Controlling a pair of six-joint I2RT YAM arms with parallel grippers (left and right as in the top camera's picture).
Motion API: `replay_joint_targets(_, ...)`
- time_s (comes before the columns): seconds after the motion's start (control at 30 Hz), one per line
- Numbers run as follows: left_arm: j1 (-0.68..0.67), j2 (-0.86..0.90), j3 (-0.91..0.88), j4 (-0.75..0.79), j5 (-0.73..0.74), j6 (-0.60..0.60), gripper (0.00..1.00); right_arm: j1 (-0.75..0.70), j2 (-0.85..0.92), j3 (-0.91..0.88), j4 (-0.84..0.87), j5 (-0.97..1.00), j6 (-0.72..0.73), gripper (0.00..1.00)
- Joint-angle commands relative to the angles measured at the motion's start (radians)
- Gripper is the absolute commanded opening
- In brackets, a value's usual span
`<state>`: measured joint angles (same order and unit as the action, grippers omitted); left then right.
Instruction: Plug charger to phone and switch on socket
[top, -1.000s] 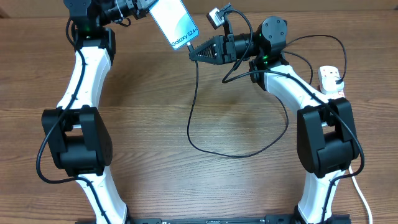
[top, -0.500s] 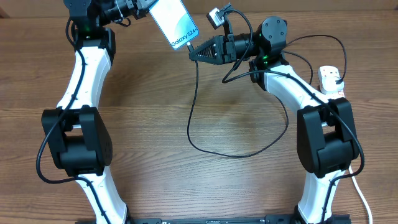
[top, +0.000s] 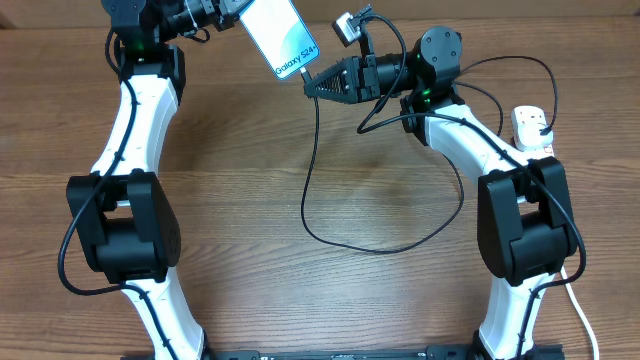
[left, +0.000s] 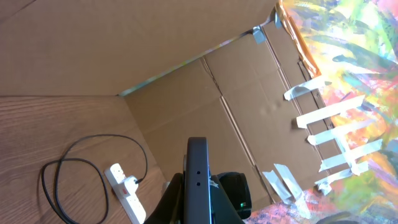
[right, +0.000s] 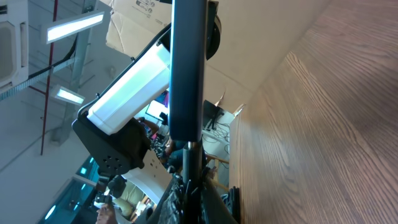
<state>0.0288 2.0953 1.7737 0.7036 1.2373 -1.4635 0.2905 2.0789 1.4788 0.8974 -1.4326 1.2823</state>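
nothing moved: one phone (top: 283, 38), one charger (top: 312, 170), one socket (top: 533, 128).

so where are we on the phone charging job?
Done: left gripper holds the phone off the table; the charger looks plugged into the socket at its far end. In hand: right gripper holds the connector tip at the phone's bottom edge; seating can't be confirmed. Left: flip the socket switch.
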Motion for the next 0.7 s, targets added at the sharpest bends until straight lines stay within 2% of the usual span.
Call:
replay_joint_targets(0.0,0.006,-0.013,0.013,0.011,-0.016,-0.003,0.04,0.008,0.003,-0.003,0.005,0.013,-0.007,0.04)
replay_joint_targets(0.67,0.018,-0.013,0.013,0.011,-0.032,-0.027,0.04,0.008,0.003,-0.003,0.004,0.007,-0.016,0.04)
